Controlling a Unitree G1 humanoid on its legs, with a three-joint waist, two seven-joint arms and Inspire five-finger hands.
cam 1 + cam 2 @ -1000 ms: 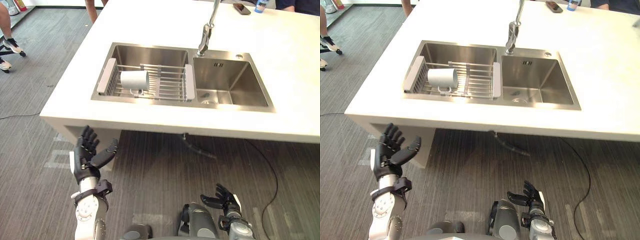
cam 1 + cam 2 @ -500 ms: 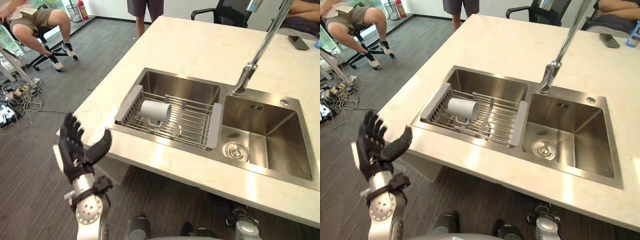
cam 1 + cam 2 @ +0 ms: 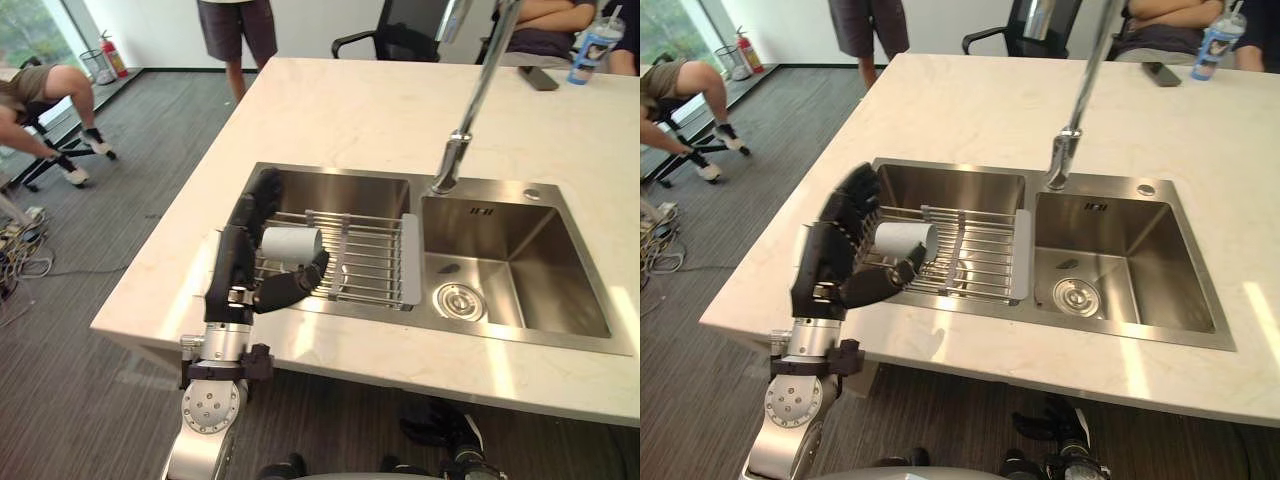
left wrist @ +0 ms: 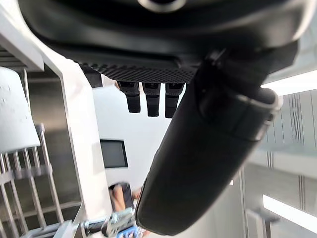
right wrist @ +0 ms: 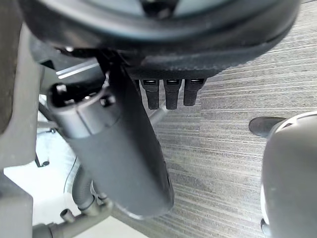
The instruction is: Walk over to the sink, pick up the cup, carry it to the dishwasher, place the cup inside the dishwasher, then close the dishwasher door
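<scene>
A white cup (image 3: 292, 243) lies on its side on a wire rack (image 3: 362, 257) across the left basin of the steel sink (image 3: 330, 176). My left hand (image 3: 243, 268) is raised over the rack's left end, just left of the cup. It is open: fingers straight up, thumb (image 3: 297, 282) reaching in front of the cup without touching it. The left wrist view shows the cup (image 4: 14, 119) at its left edge, off to the side of the straight fingers (image 4: 151, 99). In the right wrist view my right hand (image 5: 120, 163) is open, its fingers (image 5: 171, 94) straight over grey floor.
A tall faucet (image 3: 463, 125) stands behind the divider; the right basin (image 3: 515, 275) holds only its drain. A phone (image 3: 541, 78) and a drink bottle (image 3: 591, 45) lie at the counter's far right. People sit and stand around the far side, with an office chair (image 3: 388, 36).
The camera has come closer to the counter. My left hand has risen from beside the counter's front edge to over the rack, next to the cup. The cup has not moved.
</scene>
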